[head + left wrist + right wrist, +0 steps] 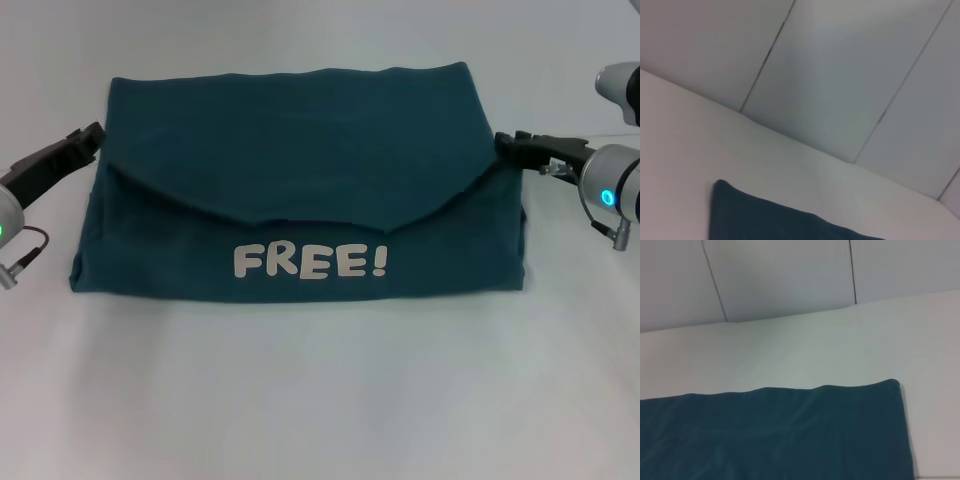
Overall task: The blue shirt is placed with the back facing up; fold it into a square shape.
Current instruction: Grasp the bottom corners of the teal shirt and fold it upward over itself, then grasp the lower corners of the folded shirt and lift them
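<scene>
The blue shirt sits folded into a wide rectangle mid-table, flap over the top, pale "FREE!" print near the front edge. Left gripper is just off its left side, right gripper touching the right edge; can't tell whether either's jaws are open.

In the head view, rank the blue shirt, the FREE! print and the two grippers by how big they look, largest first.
1. The blue shirt, by far the largest.
2. The FREE! print.
3. The left gripper and the right gripper: both small dark tips at the shirt's side edges, too alike to rank.
</scene>
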